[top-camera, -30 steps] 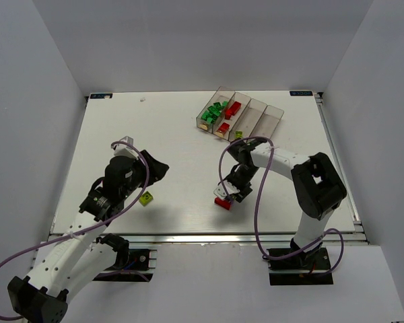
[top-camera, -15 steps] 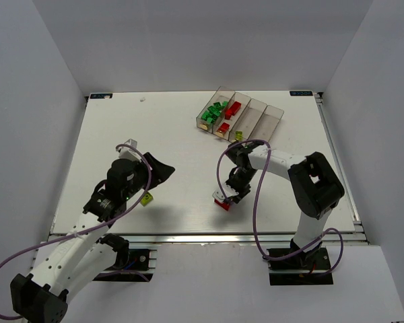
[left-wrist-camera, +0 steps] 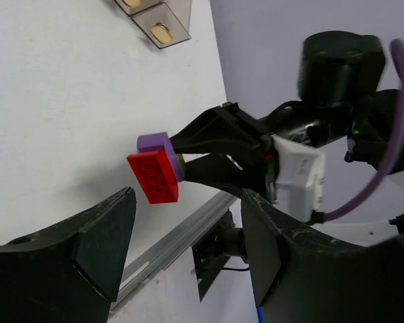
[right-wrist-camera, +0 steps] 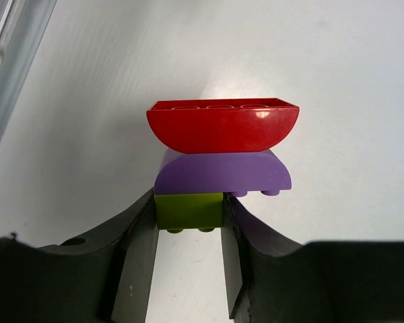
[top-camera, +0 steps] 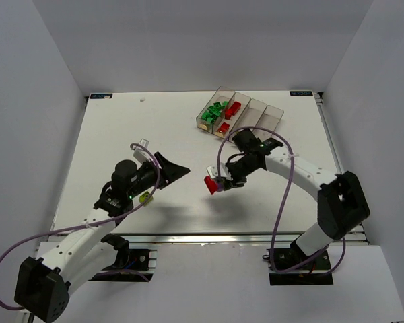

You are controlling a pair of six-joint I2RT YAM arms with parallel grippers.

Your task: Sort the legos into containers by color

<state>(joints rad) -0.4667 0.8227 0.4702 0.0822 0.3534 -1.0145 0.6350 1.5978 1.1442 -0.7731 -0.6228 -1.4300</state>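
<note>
My right gripper (right-wrist-camera: 188,214) is shut on a yellow-green lego (right-wrist-camera: 188,210). That lego carries a purple lego (right-wrist-camera: 222,173) and a red lego (right-wrist-camera: 222,125) stuck together as one stack. In the top view the stack (top-camera: 211,184) hangs above the table's middle, at the right gripper's (top-camera: 219,182) tip. My left gripper (top-camera: 180,170) is open and empty, pointing at the stack from the left. The left wrist view shows the red lego (left-wrist-camera: 153,176) just beyond the left gripper (left-wrist-camera: 188,202). The containers (top-camera: 239,118) stand at the back, with green legos (top-camera: 215,111) and red legos (top-camera: 232,109) inside.
A loose yellow-green lego (top-camera: 145,198) lies on the table under my left arm. The rightmost bin looks empty. The bins' tan labels (left-wrist-camera: 160,31) show at the top of the left wrist view. A metal rail (top-camera: 202,237) runs along the near table edge.
My right gripper has lifted the brick stack off the table and carried it left and away from the near edge. My left gripper has swung right toward the stack.
</note>
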